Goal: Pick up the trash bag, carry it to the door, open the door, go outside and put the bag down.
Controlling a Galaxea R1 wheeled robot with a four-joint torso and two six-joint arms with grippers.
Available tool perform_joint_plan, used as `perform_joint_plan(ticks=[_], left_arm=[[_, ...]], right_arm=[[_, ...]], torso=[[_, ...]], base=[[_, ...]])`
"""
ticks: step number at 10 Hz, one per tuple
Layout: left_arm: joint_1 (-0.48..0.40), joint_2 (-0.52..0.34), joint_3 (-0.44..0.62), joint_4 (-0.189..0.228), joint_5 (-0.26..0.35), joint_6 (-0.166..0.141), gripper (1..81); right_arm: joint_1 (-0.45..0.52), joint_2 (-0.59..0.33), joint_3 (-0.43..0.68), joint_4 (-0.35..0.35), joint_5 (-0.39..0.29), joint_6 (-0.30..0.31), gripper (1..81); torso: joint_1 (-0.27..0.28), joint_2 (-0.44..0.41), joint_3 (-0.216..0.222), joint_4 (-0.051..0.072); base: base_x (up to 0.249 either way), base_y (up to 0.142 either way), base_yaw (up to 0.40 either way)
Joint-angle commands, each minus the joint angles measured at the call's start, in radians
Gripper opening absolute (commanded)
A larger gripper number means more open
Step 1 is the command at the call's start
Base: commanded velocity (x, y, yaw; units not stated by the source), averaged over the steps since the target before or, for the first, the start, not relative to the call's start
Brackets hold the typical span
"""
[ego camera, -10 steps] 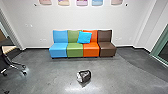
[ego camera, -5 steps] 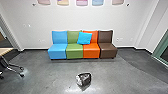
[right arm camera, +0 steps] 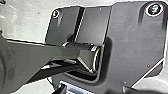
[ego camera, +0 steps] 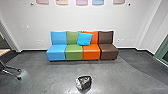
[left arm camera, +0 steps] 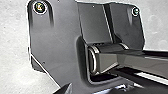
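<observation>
The trash bag (ego camera: 84, 83) lies on the floor (ego camera: 45, 77), nearer than the chairs (ego camera: 74, 53). I can't tell how open my left gripper (left arm camera: 95, 88) or right gripper (right arm camera: 94, 89) is, or what either holds.

In both wrist views, the robot's wide dark plate (left arm camera: 55, 37) with the jointed bar (left arm camera: 108, 60) beside it.
</observation>
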Motion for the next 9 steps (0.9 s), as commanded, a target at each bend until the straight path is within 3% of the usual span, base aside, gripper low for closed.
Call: perform_joint_plan(ticks=[1, 9], left_arm=[[-0.032, -0.009, 0.004, -0.008, 0.059, 0.003, 81.1], [-0.032, -0.010, 0.004, -0.015, 0.053, 0.003, 81.1]], right_arm=[[0.031, -0.009, 0.013, 0.003, -0.056, 0.000, 81.1], [0.029, -0.009, 0.013, 0.001, -0.056, 0.000, 81.1]], torso=[[0.000, 0.000, 0.000, 0.000], [0.000, 0.000, 0.000, 0.000]], base=[[0.173, 0.000, 0.000], [0.173, 0.000, 0.000]])
